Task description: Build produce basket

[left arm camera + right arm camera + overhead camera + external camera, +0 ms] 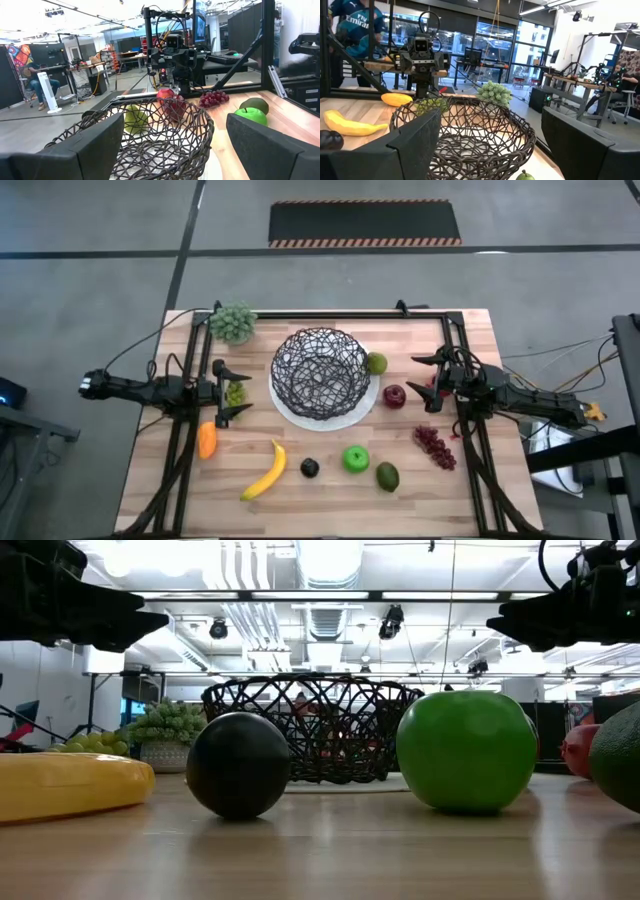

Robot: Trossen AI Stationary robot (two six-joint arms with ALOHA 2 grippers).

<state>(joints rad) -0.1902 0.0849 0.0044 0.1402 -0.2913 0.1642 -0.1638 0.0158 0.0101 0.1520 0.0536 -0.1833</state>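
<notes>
Basket of black wire is seen standing on a white plate at the middle of the surface, and it appears empty. All produce is laid around it: a banana, a dark plum, a green apple and an avocado along the near side, a mango and green grapes at the left, a red apple and dark grapes at the right.

The left tool is held open beside the green grapes, and the right tool is held open just beside the red apple; nothing is gripped by either.

The first pick is probably to be made now. For a good result, the nearest piece should be taken by each arm. Round fruit should be closed on across its widest part, so that it is not squeezed out sideways. The piece should be lifted above the rim before it is carried over, because the light basket could be pushed off its plate by a low approach.
</notes>
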